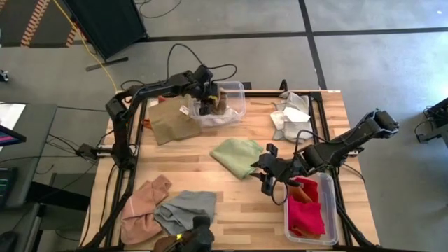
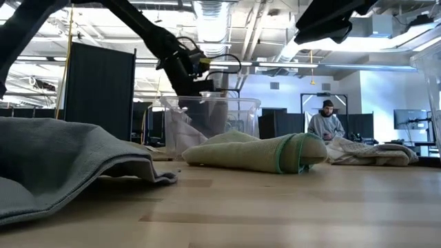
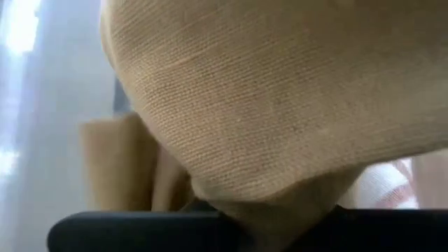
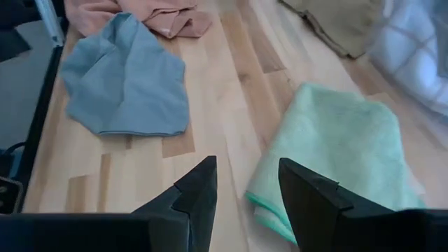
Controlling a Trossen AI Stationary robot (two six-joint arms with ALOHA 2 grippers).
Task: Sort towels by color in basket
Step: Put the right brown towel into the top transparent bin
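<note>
At the bottom left of the high view, nearest the low camera, a grey towel (image 1: pixel 185 210) lies on the table (image 1: pixel 210 157) and touches a pink towel (image 1: pixel 143 204) beside it. At the lower right, a clear bin (image 1: pixel 329 210) holds red towels (image 1: pixel 306 213). Just beside that bin, the right gripper (image 1: pixel 267 168) hangs over the wood with its 2 fingers (image 4: pixel 199 192) spread apart and nothing between them. It sits at the edge of the light green towel (image 1: pixel 238 155) in the middle of the frame. Farther up, at the right, a white checked towel (image 1: pixel 290 115) lies crumpled. At the upper left, a tan towel (image 1: pixel 171 120) lies flat next to another clear bin (image 1: pixel 234 91). The left gripper (image 1: pixel 208 105) is down inside this bin. A brown towel (image 3: pixel 280 105) is bunched at its fingers and fills the left wrist view, and the fingers pinch it. In the low view, a person (image 2: pixel 326 122) sits far back at the right.
</note>
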